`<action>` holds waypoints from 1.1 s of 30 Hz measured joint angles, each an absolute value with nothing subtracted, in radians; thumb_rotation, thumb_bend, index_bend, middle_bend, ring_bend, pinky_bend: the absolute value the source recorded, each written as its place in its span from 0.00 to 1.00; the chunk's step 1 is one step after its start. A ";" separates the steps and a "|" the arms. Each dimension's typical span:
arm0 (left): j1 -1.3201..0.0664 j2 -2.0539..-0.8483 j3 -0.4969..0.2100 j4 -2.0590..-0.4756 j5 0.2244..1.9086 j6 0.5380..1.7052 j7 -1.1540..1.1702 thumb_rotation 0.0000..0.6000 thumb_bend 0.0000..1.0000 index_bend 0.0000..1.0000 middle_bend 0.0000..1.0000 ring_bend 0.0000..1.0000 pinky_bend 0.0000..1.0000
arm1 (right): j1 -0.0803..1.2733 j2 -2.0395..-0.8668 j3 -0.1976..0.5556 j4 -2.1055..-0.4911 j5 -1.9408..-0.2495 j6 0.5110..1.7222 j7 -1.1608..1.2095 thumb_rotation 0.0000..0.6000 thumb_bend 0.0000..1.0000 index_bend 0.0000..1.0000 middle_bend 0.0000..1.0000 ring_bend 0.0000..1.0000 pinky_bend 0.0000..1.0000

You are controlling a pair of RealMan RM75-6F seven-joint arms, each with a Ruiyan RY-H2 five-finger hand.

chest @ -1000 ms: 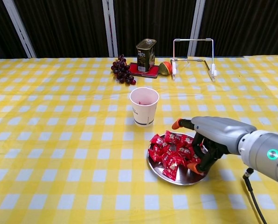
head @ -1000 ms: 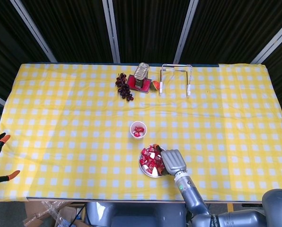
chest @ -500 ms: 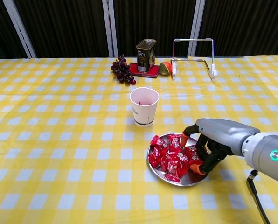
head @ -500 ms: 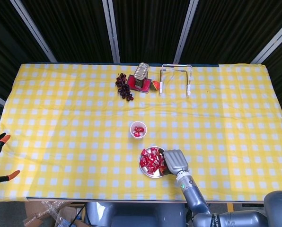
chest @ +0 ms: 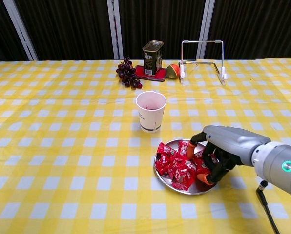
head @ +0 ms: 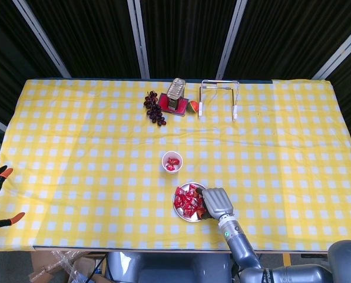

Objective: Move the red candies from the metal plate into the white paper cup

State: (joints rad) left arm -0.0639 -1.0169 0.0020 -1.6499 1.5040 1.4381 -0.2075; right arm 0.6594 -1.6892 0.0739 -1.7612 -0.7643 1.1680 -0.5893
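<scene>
Two red candies (head: 172,163) show inside my white paper cup (head: 172,161) only from overhead; chest view shows my right hand (chest: 222,148) curled onto the glossy heap in the round metal plate (chest: 183,189), grip uncertain.

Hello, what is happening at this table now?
The robot's right hand reaches into the round metal plate with its fingers curled among the red wrapped candies. Whether it grips one, I cannot tell. The white paper cup stands just behind the plate and already holds a few red candies. The left hand is in view only from overhead.
</scene>
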 measured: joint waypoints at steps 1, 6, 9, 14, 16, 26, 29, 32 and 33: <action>-0.064 -1.017 0.002 -1.650 1.504 1.438 -0.208 1.00 0.04 0.00 0.00 0.00 0.00 | 0.659 -1.690 0.075 -1.759 -0.762 1.165 -0.589 1.00 0.38 0.47 0.75 0.88 0.98; -0.065 -1.016 0.002 -1.651 1.503 1.435 -0.207 1.00 0.04 0.00 0.00 0.00 0.00 | 0.658 -1.693 0.079 -1.753 -0.753 1.146 -0.580 1.00 0.49 0.57 0.75 0.90 0.98; -0.065 -1.016 0.002 -1.652 1.502 1.435 -0.208 1.00 0.04 0.00 0.00 0.00 0.00 | 0.655 -1.694 0.082 -1.753 -0.757 1.141 -0.569 1.00 0.55 0.59 0.75 0.91 0.98; -0.065 -1.016 0.002 -1.652 1.502 1.435 -0.207 1.00 0.04 0.00 0.00 0.00 0.00 | 0.650 -1.691 0.089 -1.764 -0.782 1.140 -0.550 1.00 0.56 0.59 0.75 0.91 0.98; -0.065 -1.016 0.002 -1.652 1.503 1.436 -0.207 1.00 0.04 0.00 0.00 0.00 0.00 | 0.649 -1.689 0.094 -1.770 -0.796 1.142 -0.543 1.00 0.56 0.59 0.75 0.91 0.98; -0.064 -1.015 0.002 -1.652 1.503 1.436 -0.210 1.00 0.04 0.00 0.00 0.00 0.00 | 0.662 -1.657 0.150 -1.835 -0.825 1.165 -0.550 1.00 0.56 0.59 0.75 0.91 0.98; -0.065 -1.014 0.002 -1.653 1.503 1.435 -0.211 1.00 0.04 0.00 0.00 0.00 0.00 | 0.671 -1.638 0.176 -1.861 -0.821 1.174 -0.560 1.00 0.56 0.59 0.75 0.91 0.98; -0.065 -1.014 0.003 -1.654 1.503 1.433 -0.213 1.00 0.04 0.00 0.00 0.00 0.00 | 0.684 -1.619 0.209 -1.882 -0.809 1.180 -0.571 1.00 0.56 0.59 0.75 0.91 0.98; -0.065 -1.013 0.003 -1.654 1.503 1.432 -0.213 1.00 0.04 0.00 0.00 0.00 0.00 | 0.689 -1.614 0.221 -1.888 -0.804 1.181 -0.574 1.00 0.56 0.59 0.75 0.91 0.98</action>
State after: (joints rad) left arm -0.0654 -1.0134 0.0030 -1.6538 1.5027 1.4323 -0.2131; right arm 0.6887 -1.6144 0.2207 -1.8876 -0.8038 1.1808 -0.5742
